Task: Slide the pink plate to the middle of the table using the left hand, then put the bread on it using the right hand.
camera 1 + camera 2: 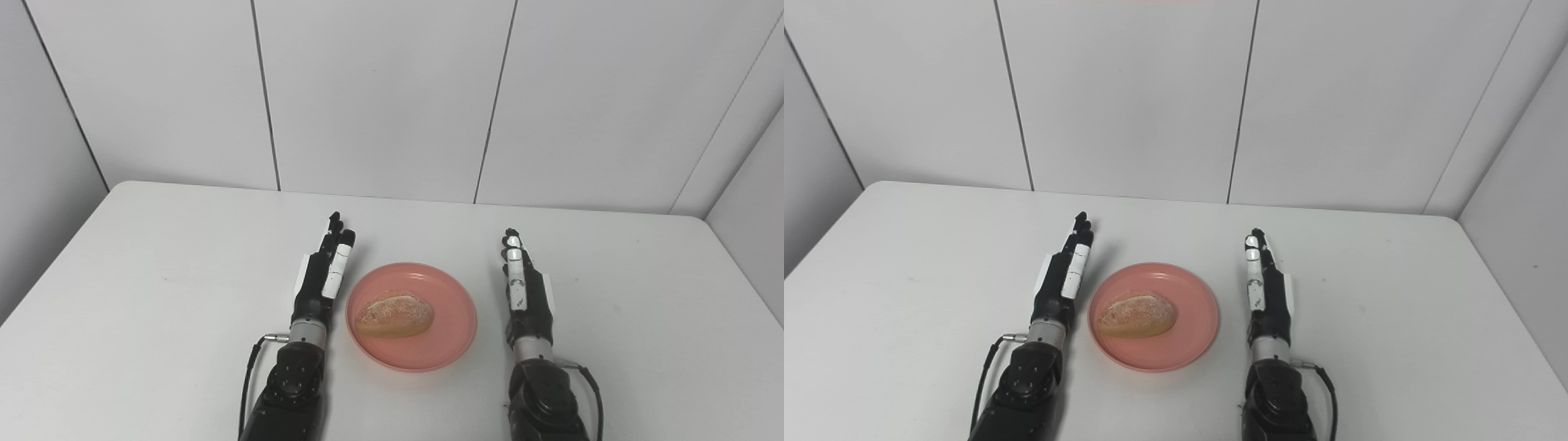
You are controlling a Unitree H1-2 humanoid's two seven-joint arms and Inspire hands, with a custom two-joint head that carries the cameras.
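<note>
Bread [395, 315] is lying on the plate [450, 334]; left hand [323, 272] and right hand [523, 285] are flanking it, fingers extended, empty.

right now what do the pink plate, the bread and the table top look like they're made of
The round pink plate looks like plastic: even colour, soft sheen, thin raised rim. The oval bread roll lying on it has a matte, golden-brown crust dusted pale on top, so it could be real or a replica. The white table looks like a smooth matte laminate, though that is uncertain.
</note>
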